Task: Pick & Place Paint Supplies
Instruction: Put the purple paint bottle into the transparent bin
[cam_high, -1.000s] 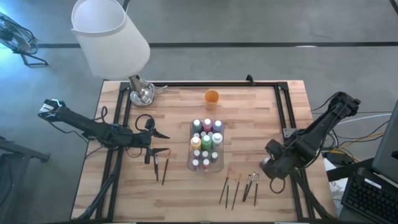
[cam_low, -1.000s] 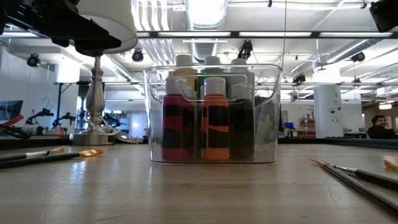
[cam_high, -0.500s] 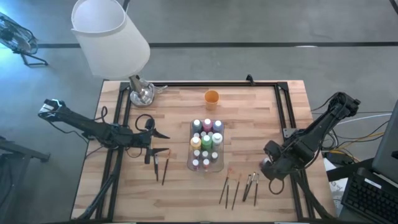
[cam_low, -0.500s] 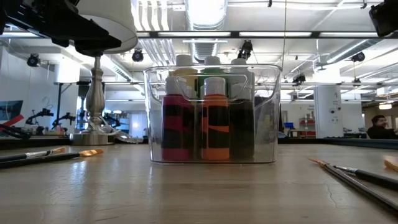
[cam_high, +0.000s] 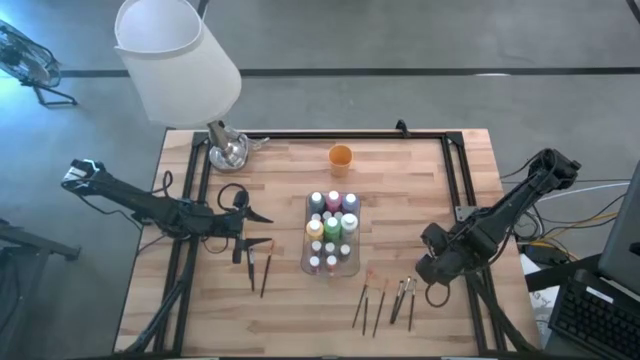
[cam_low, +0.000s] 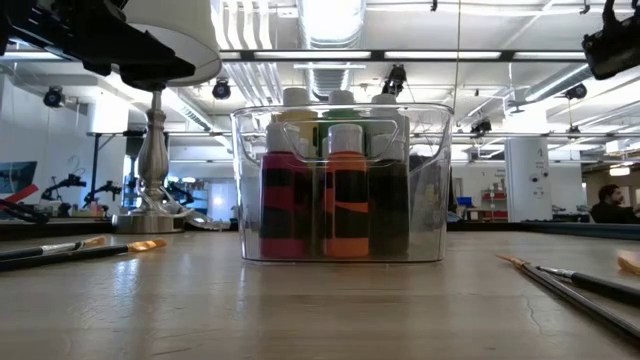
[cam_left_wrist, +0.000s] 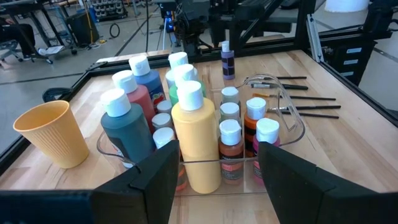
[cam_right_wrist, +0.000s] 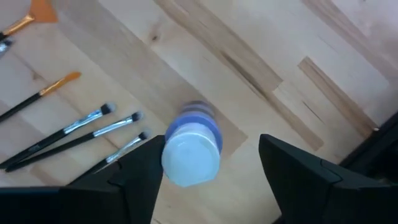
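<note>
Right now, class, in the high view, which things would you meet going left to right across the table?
Left gripper → two brushes → clear tray of paint bottles → group of brushes → right gripper.

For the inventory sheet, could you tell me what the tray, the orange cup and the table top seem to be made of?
Tray: clear, glossy plastic by the look; the bottles show through its walls.
Orange cup: probably matte plastic, with fine vertical ribbing and no shine.
Table top: pale wood planks with visible grain and seams, smooth finish.
</note>
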